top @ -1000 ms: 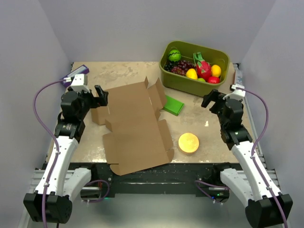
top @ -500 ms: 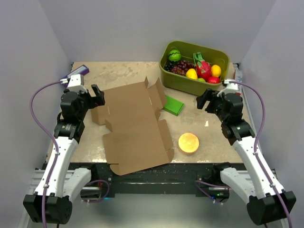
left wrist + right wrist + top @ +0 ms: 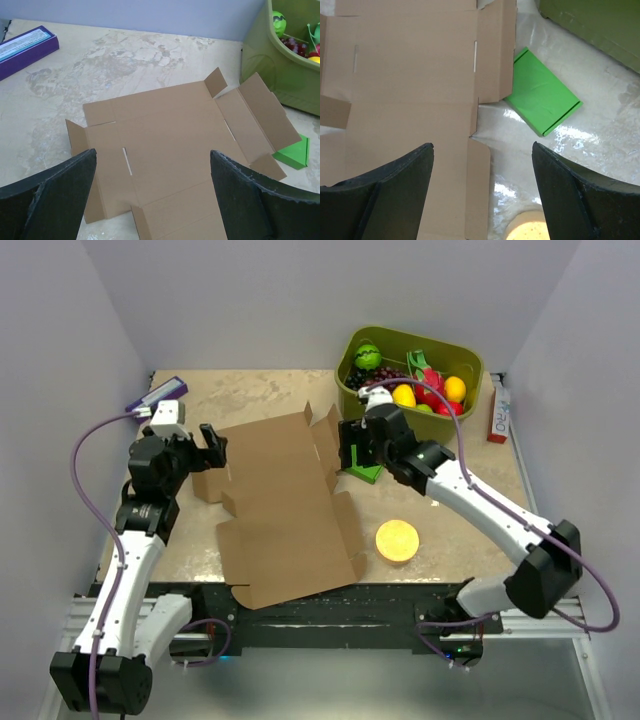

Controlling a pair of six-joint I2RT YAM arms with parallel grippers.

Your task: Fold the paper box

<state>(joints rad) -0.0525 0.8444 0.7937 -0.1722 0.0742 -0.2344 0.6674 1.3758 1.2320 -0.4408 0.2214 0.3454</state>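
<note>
Lying flat, plain brown paper box (image 3: 285, 505)

Two arms, same build.
- left arm (image 3: 135, 540), right arm (image 3: 490, 510): white moulded shell links, black cylindrical joint housings between.
- left cable (image 3: 76, 465), right cable (image 3: 610, 590): thin, purple, looping loose alongside each arm.
- black motor block (image 3: 100, 680) at low end of left arm, matching block (image 3: 540, 582) on right arm.
- small white camera box (image 3: 165, 415) on left wrist.
- left claw (image 3: 208, 445), right claw (image 3: 350, 452): black, two-fingered.
- wrist views: left fingers (image 3: 55, 195), right fingers (image 3: 385, 185) broad, matte black, wedge-shaped, edges scuffed pale.
</note>
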